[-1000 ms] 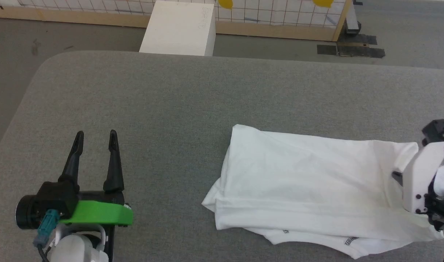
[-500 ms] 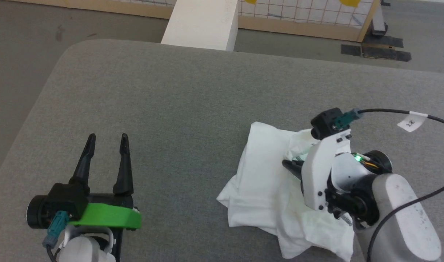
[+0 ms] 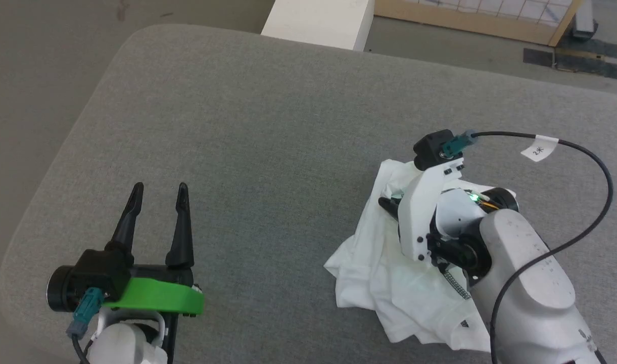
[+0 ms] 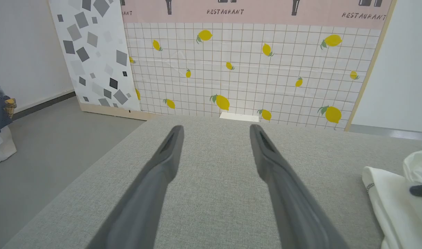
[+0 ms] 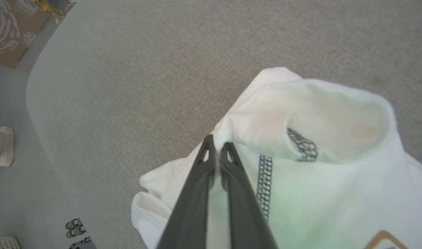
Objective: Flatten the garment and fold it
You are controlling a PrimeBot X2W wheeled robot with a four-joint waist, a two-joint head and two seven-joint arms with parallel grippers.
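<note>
Garment: the white shirt (image 3: 389, 288) lies bunched in a rumpled heap on the right part of the grey tabletop (image 3: 268, 131). Its layers are lapped over each other, with a dark zigzag seam (image 5: 265, 180) showing on top. It is far from flat.
Right gripper (image 5: 216, 143): held above the heap, fingers clenched together. A pinch of thin cloth seems caught at the tips, and a loop of fabric stands up just beside them.
Left gripper (image 3: 159, 188): fingers spread wide with nothing in them, hovering over bare tabletop well apart from the shirt.
Step in hand: folding, to my eye — bringing the held right end left over the rest of the shirt.
Doing it well: lay the held edge down on the rest of the shirt, lined up, then let go. Thin cloth slips from a narrow pinch, so no jerks.
Watch for: two layers pinched at once — which layer is held, I cannot tell.
</note>
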